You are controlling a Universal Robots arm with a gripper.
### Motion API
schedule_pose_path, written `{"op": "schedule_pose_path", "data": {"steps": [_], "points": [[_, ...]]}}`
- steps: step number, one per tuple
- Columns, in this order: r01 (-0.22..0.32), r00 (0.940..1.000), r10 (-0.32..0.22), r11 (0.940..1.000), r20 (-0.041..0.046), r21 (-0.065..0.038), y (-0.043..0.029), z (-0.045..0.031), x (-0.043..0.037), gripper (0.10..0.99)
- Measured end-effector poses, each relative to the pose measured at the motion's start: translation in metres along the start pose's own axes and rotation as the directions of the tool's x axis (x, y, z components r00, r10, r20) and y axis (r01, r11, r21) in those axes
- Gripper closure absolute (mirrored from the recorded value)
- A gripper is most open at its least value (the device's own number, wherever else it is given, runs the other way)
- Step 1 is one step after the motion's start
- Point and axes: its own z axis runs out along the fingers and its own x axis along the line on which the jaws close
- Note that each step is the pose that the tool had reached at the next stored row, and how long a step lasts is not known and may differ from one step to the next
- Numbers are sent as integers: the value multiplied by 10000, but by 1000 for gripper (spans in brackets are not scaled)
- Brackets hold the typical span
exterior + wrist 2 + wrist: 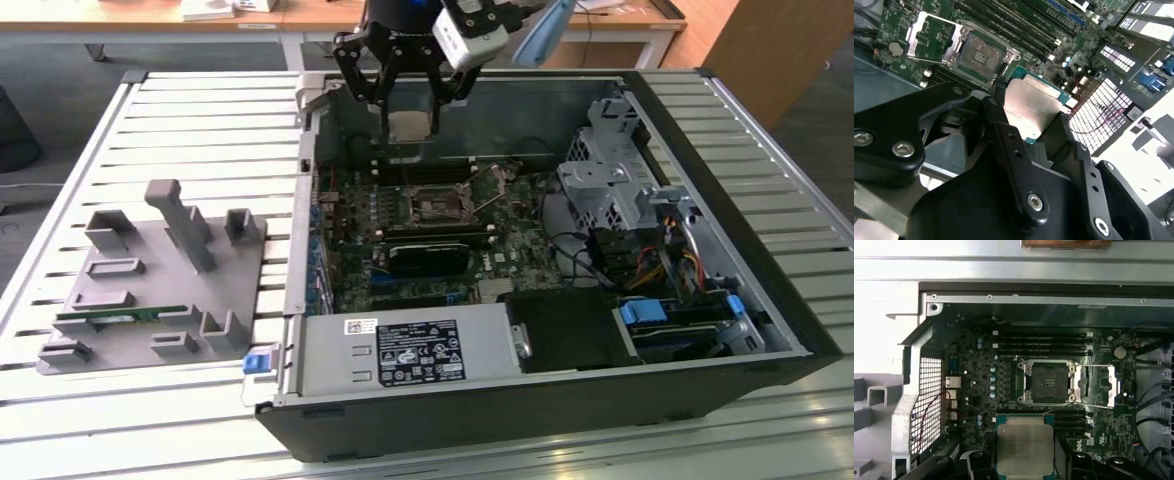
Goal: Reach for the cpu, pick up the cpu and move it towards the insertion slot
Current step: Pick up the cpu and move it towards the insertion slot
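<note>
The gripper (407,120) hangs above the open computer case (747,300), its black fingers (1004,135) closed on the cpu (1025,449) and gripping it by opposite edges. In the exterior view the cpu (407,124) is lifted clear of the board (360,250), silvery top showing between the fingers. The slot (1048,382) lies open on the green board, its metal frame swung aside, near the cpu but apart from it in both wrist views.
</note>
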Motion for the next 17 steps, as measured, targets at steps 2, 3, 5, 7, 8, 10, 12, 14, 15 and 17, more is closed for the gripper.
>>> {"op": "schedule_pose_path", "data": {"steps": [2, 3, 5, 7, 8, 10, 12, 14, 15, 17], "points": [[-12, 10000, 12, 10000, 23, 0, 20, -6, -3, 541], [-16, 10000, 16, 10000, 36, -1, 32, -10, -4, 541], [-32, 10000, 32, 10000, 48, -1, 55, -26, -8, 541], [-49, 10000, 49, 10000, 47, 2, 71, -58, -12, 541], [-61, 10000, 61, 10000, 50, 0, 79, -77, -15, 541], [-87, 9999, 87, 10000, 50, 1, 93, -106, -21, 541], [-117, 9999, 117, 9999, 53, -2, 111, -110, -36, 541], [-130, 9999, 130, 9999, 53, -1, 126, -110, -68, 541], [-131, 9999, 131, 9999, 53, -1, 133, -109, -92, 541], [-134, 9999, 134, 9999, 52, 0, 145, -110, -149, 541]]}}
